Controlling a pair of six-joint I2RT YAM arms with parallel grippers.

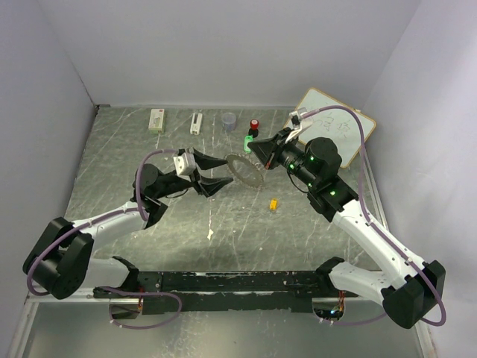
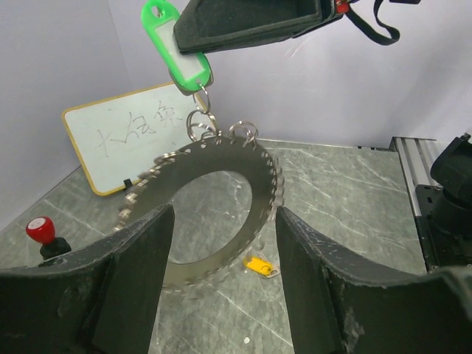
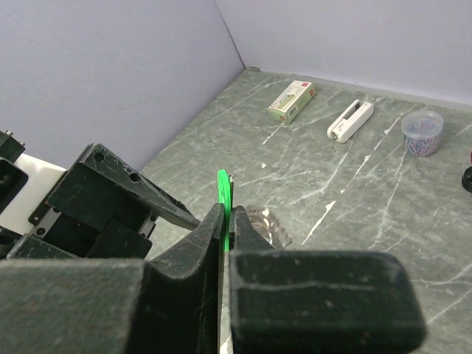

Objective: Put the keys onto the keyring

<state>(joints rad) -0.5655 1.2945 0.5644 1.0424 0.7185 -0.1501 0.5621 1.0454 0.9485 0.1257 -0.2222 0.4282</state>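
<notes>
The green key [image 2: 177,46] is pinched in my right gripper [image 3: 227,215], which is shut on its tag [image 3: 223,188] above the table. Small split rings link the tag to the top of the keyring [image 2: 259,184], a toothed metal ring hanging tilted between the two arms [image 1: 242,170]. My left gripper [image 2: 221,284] is open, its fingers [image 2: 133,280] on either side of the ring's lower half, which looks blurred; I cannot tell if they touch it. The yellow key [image 2: 259,265] lies flat on the table below the ring [image 1: 273,203].
A whiteboard [image 1: 335,127] leans at the back right. Along the back stand a red-topped knob [image 1: 255,124], a small grey cup [image 1: 229,119], a white clip-like piece [image 1: 196,121] and a small box [image 1: 156,119]. Walls close in on three sides.
</notes>
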